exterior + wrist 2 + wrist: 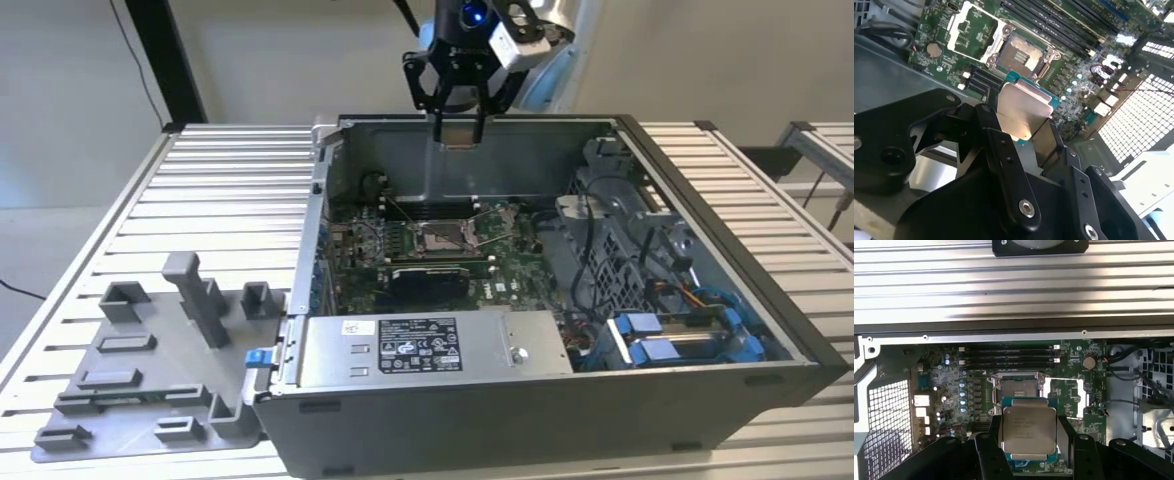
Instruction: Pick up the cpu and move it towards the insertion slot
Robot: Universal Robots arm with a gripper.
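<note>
1. The gripper (458,135) is closed on the cpu (1029,429) and holds it in the air, above the open computer case (694,385).
2. The carrying step is under way — the insertion slot (1017,389) sits below, open and bare.
3. The next move seems to call for lining up over the slot.
4. The case rests on a ribbed metal table (214,200), beside a grey tray (147,390).
</note>
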